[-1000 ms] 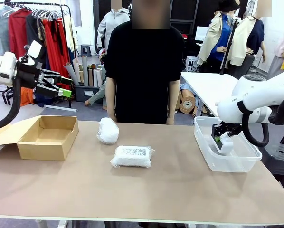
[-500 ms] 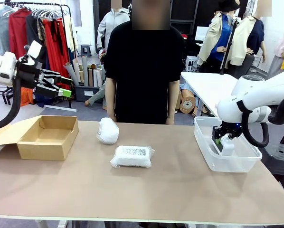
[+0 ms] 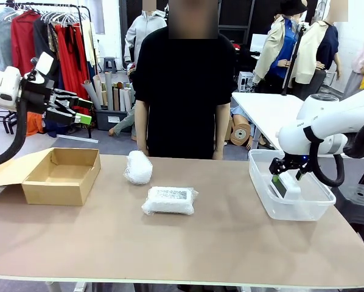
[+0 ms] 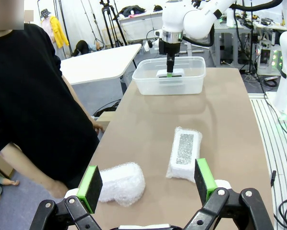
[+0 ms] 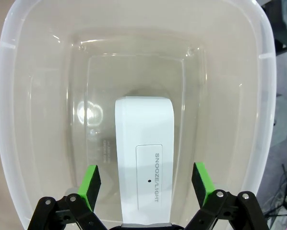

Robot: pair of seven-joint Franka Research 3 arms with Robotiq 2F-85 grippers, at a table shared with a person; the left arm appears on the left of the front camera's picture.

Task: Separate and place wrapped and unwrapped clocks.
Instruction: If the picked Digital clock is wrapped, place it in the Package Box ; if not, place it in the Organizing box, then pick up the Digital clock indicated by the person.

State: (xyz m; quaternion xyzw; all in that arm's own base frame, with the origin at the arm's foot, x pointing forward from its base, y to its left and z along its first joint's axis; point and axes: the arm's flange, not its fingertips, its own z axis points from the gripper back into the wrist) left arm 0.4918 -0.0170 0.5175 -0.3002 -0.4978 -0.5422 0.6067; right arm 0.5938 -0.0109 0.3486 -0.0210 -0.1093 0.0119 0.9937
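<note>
- Right wrist view: "SNOOZE/LIGHT" reads clearly on a panel on the top of the bare clock (image 5: 144, 163), with a small dot beside the words.
- That clock, white and rectangular, lies inside the clear bin (image 5: 9, 96). There is faint print on the bin floor beside it, too small to read.
- The right hand (image 5: 146, 178) is above the clock with its green pads (image 5: 90, 180) spread wide. There is a gap on each side, so nothing is gripped.
- Front view: a second ago the right hand (image 3: 287, 176) sat lower in the bin (image 3: 291, 214) with its fingers tight against the clock (image 3: 282, 186). Now it is higher and the fingers stand apart.
- The flat wrapped clock (image 3: 168, 201) is mid-tabletop (image 3: 218, 249) in crinkly plastic. Its speckled label faces up, but no words can be made out.
- The rounded wrapped clock (image 3: 138, 167) is just behind it, nearer the person (image 3: 183, 91). Neither bundle has shifted.
- The open cardboard box (image 3: 60, 176) sits on the robot's left, same spot as before.
- The left hand (image 3: 83, 115) hangs high over that side, where it was a second ago, with its fingers open and empty.
- Left wrist view: the left hand's (image 4: 148, 184) pads (image 4: 90, 182) are wide apart. Both bundles lie beyond them, the rounded one (image 4: 122, 182) and the flat one (image 4: 184, 153).
</note>
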